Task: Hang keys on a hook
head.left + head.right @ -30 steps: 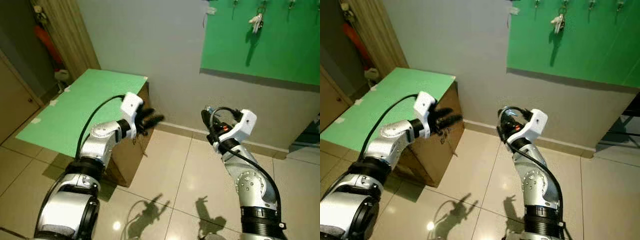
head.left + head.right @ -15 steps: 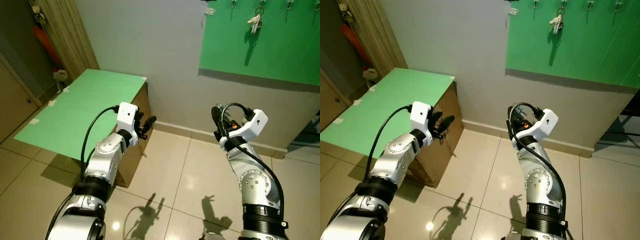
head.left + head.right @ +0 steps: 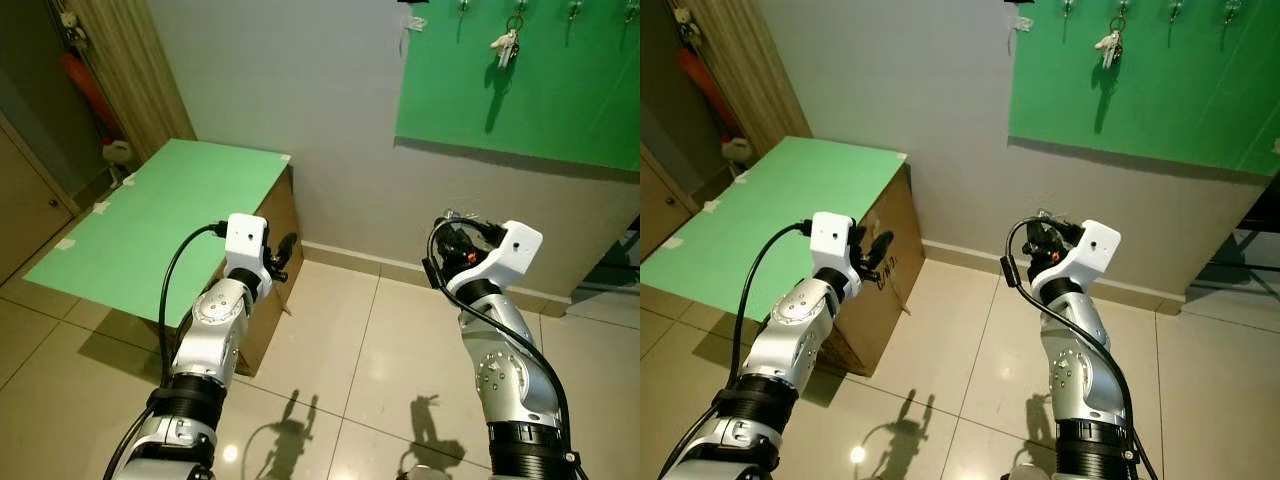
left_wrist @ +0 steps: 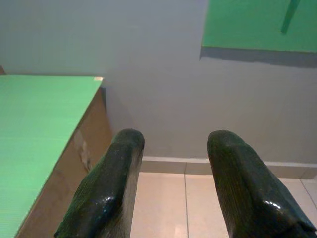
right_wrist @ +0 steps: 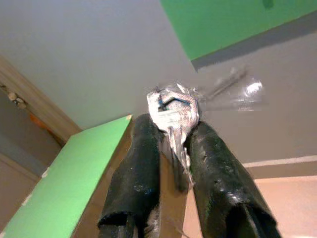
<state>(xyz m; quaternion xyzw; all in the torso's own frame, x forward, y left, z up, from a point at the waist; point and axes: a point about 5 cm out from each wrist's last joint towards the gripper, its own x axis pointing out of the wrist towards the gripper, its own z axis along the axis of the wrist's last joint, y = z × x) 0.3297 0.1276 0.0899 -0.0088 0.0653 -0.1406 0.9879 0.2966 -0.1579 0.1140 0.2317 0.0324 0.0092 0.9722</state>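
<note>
My right gripper (image 5: 171, 144) is shut on a bunch of silver keys (image 5: 173, 115), which stick out past its black fingertips and look blurred. In the eye views this gripper (image 3: 447, 243) is held up over the tiled floor, well below the green board (image 3: 530, 100) on the wall. Small hooks (image 3: 574, 10) line the board's top edge, and another set of keys (image 3: 503, 42) hangs from one of them. My left gripper (image 4: 173, 141) is open and holds nothing; it sits beside the cardboard box (image 3: 282, 250).
A cardboard box with a green top (image 3: 160, 220) stands on the left against the grey wall. A wood-grain panel and a red object (image 3: 85, 85) are at the far left. Glossy floor tiles (image 3: 350, 370) lie between the arms.
My left arm has pulled back toward the box, its forearm now more upright. My right gripper has shifted slightly right with the keys.
</note>
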